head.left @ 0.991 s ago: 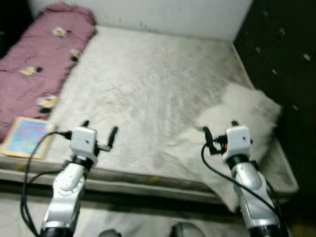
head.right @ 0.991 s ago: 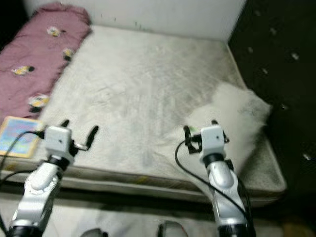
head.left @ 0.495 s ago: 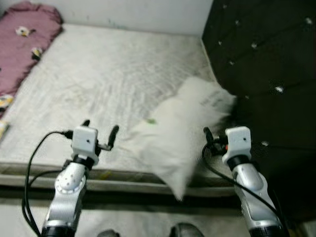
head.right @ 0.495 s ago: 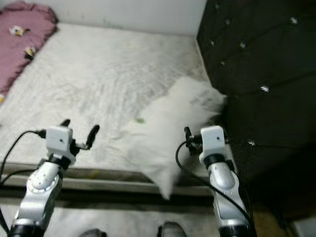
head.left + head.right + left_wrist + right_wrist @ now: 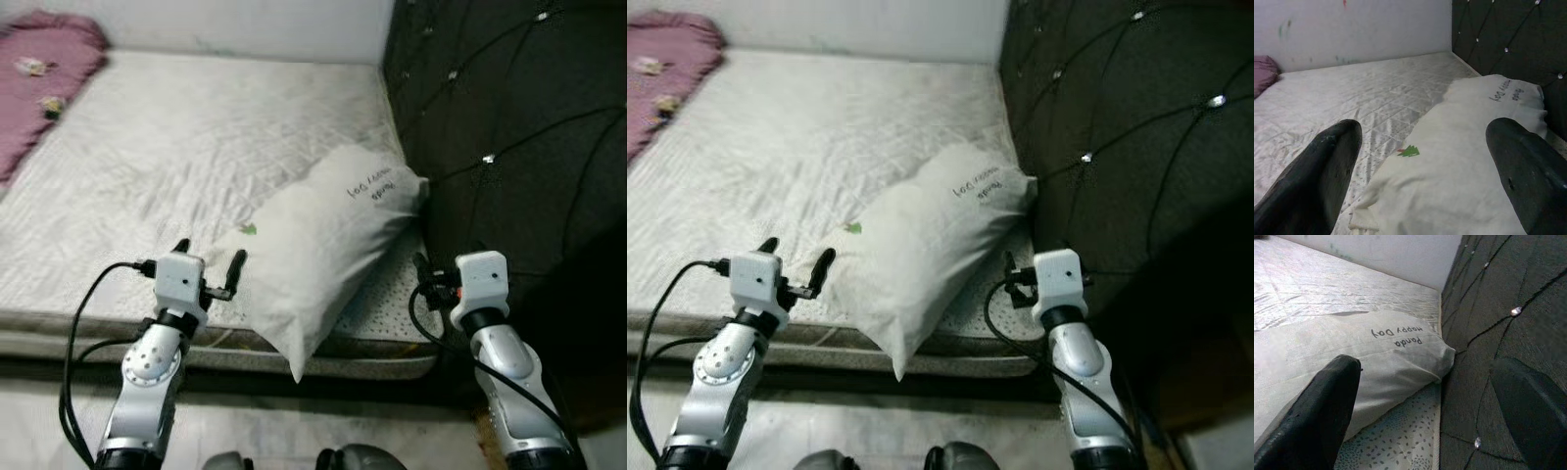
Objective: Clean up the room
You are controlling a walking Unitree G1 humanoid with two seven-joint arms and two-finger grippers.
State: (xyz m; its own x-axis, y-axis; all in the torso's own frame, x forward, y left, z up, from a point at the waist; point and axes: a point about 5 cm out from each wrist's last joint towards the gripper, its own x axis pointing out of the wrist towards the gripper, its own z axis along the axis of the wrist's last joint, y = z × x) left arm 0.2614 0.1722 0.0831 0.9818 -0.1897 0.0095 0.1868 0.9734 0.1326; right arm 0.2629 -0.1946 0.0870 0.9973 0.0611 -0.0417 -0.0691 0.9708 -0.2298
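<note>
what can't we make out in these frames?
- Pillow lower corner: overhangs the mattress edge, underside hidden, eye views.
- Pink blanket: cut off by the frame edge, left eye view.
- Pillow lettering: too small in the eye views.
- Right hand: dark against the headboard.

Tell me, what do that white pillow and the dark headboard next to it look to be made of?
The pillow looks like soft matte woven cloth, probably cotton: it creases, sags over the mattress edge and carries printed lettering. The headboard looks like dark padded upholstery, fabric or leatherette, I can't tell which: it is tufted into diamonds pinned by small shiny studs.
</note>
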